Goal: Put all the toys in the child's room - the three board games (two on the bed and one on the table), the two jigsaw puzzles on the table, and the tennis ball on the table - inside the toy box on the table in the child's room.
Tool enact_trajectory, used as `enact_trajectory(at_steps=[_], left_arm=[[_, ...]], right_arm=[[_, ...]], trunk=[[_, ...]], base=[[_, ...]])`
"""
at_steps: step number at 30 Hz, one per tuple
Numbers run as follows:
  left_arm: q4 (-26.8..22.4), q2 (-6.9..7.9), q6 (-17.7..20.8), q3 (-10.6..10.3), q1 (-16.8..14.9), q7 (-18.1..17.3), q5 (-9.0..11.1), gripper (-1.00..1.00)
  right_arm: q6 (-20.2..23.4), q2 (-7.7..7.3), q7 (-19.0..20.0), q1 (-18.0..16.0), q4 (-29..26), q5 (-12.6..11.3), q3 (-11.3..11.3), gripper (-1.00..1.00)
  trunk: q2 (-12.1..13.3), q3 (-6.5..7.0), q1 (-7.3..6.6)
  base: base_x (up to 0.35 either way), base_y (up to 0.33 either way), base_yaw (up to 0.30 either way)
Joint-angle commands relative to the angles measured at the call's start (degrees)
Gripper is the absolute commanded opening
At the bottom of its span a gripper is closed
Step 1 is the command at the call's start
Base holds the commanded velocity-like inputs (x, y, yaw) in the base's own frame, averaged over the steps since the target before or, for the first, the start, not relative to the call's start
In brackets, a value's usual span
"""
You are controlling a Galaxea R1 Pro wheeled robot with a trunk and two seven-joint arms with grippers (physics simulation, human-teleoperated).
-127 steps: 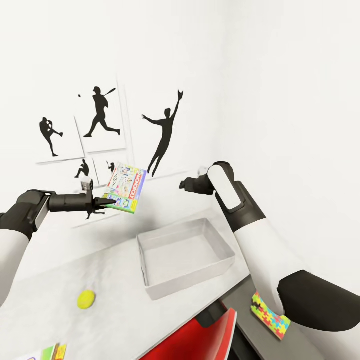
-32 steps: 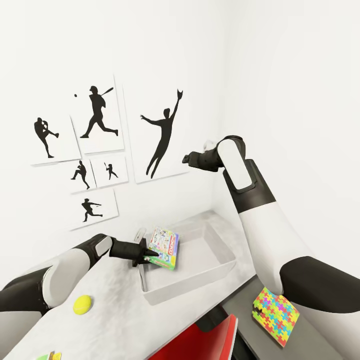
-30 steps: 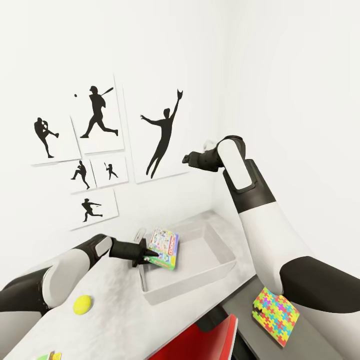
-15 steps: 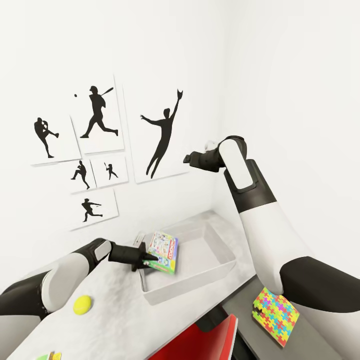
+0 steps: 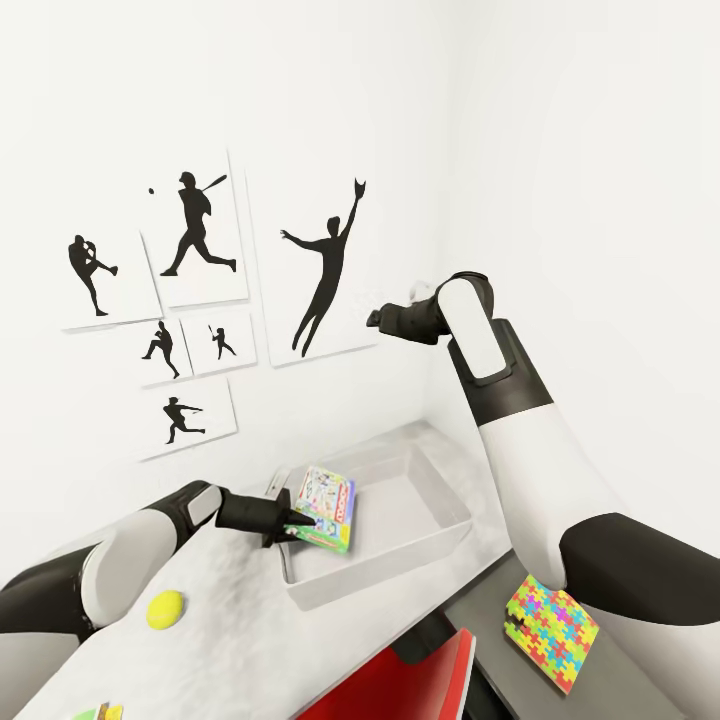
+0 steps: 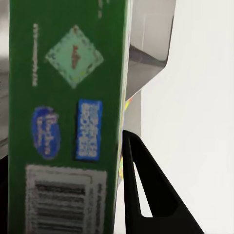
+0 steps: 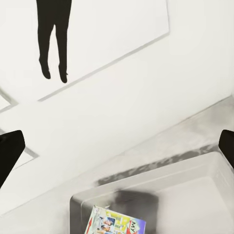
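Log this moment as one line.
left gripper: shut on board game | over toy box | right gripper: open, raised

Kid's bedroom, simulated render. White walls with black baseball-player silhouette pictures (image 5: 200,225), white bench (image 5: 240,610) in the corner carrying a grey toy box (image 5: 440,535), a tennis ball (image 5: 165,608), a colourful jigsaw puzzle (image 5: 550,618) and a board game (image 5: 325,507). Red-and-white chair (image 5: 400,680) tucked at the bench.

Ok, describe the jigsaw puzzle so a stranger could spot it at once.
Start at the white-topped table and drop to its lower dark-grey section at the right, beneath the right arm. The jigsaw puzzle lies flat there: a thin square of interlocking bright pieces, unlike the thicker printed board game over the toy box.
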Motion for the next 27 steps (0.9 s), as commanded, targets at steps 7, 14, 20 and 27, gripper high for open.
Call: enact_trajectory(at_steps=[7,14,20,27], left_arm=[[0.0,0.02,0.1,-0.1,0.0,1.0,0.3,-1.00],[-0.1,-0.17,-0.1,-0.1,0.0,2.0,0.3,-1.00],[-0.4,-0.22,-0.2,-0.1,0.0,2.9,0.2,-1.00],[-0.6,-0.05,-0.2,-0.1,0.0,3.0,0.2,-1.00]], right_arm=[[0.1,0.00,-0.6,-0.1,-0.1,-0.5,0.0,1.00],[0.1,0.00,-0.6,-0.1,-0.2,-0.5,0.0,1.00],[0.1,0.00,-0.6,-0.1,-0.2,-0.5,0.0,1.00],[0.1,0.00,-0.6,-0.1,-0.4,-0.5,0.0,1.00]], trunk=[[-0.1,-0.14,0.04],[-0.1,-0.14,0.04],[-0.1,-0.14,0.04],[-0.1,-0.14,0.04]], base=[[0.000,0.000,0.000],[0.000,0.000,0.000],[0.000,0.000,0.000],[0.000,0.000,0.000]])
